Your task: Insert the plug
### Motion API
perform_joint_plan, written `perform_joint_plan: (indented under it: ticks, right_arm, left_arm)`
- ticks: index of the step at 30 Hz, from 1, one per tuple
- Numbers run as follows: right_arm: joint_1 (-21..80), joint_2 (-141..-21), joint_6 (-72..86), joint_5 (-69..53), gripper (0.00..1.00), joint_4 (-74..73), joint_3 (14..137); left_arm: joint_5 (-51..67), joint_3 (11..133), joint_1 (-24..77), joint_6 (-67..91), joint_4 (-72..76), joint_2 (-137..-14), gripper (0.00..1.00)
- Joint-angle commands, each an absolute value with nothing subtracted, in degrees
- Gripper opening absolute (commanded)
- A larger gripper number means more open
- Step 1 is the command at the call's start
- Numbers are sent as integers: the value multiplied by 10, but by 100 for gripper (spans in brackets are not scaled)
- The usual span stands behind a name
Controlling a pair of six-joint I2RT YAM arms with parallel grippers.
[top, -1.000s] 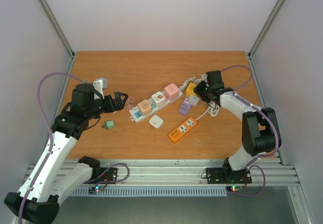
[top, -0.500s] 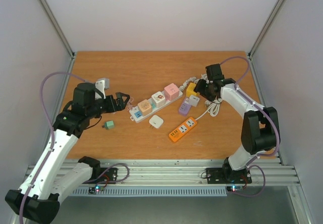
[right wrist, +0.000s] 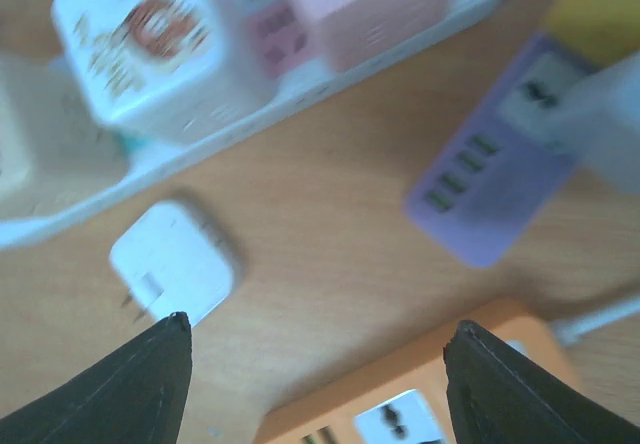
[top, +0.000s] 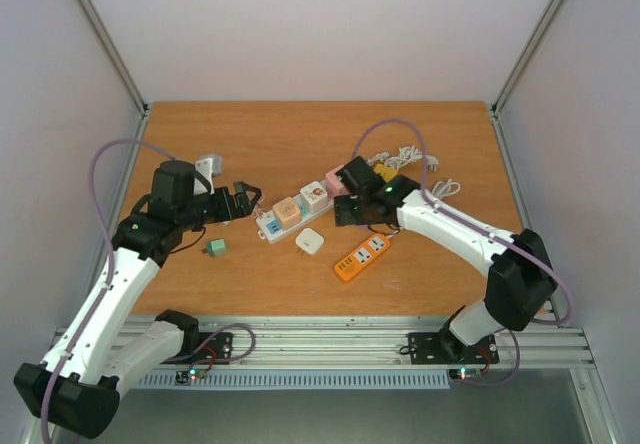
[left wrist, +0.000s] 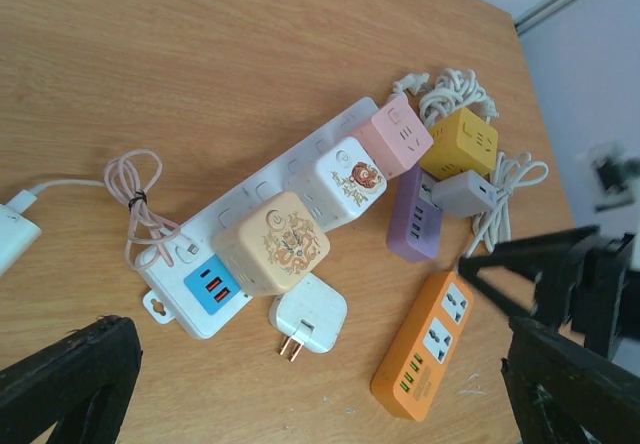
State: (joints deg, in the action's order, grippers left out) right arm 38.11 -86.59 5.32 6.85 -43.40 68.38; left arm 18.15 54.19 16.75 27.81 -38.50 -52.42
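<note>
Stage: pre-grasp | right hand apart, empty, near white plug, presumably to lift it | left hand apart beside power strip, idle.

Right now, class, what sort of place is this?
Probably a robot lab test cell: wooden table walled by white panels, arm bases bolted to an aluminium rail, white power strip and orange power strip laid out.

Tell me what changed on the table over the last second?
The right arm swung left from the cables at the table's right side to the middle. The right fingers, open and empty, now hover near the white plug. The left fingers barely shifted and are also open. The white power strip and orange strip stayed put.
</note>
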Motion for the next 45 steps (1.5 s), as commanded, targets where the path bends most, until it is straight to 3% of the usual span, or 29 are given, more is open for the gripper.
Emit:
perform_joint_plan:
  ticks: [1,7,14,17,27,37,45]
  right_arm:
    - [436,-911,23,64,70,-420,692]
    - [467,-980,62,15,76,-381,699]
    - [510,-1060,105,41,96,-360,736]
    - [519,-1088,106,51,98,-365,761]
    - [532,-1166,114,99,98,-413,818]
    - [532,-1171,141,100,71,-410,809]
    - [533,-1170,137,107,86,-435,811]
  left_arm:
    - [160,543,170,286,-356,-508,99]
    - [148,542,169,283,-364,-497,99]
    - [152,542,169,286,-361,-500,99]
    - [149,542,169,282,-364,-501,99]
    - [147,542,169,279,-364,-503,99]
    - [149,540,169,281,-353,-489,99]
    - [180,524,169,294,-344,-495,99]
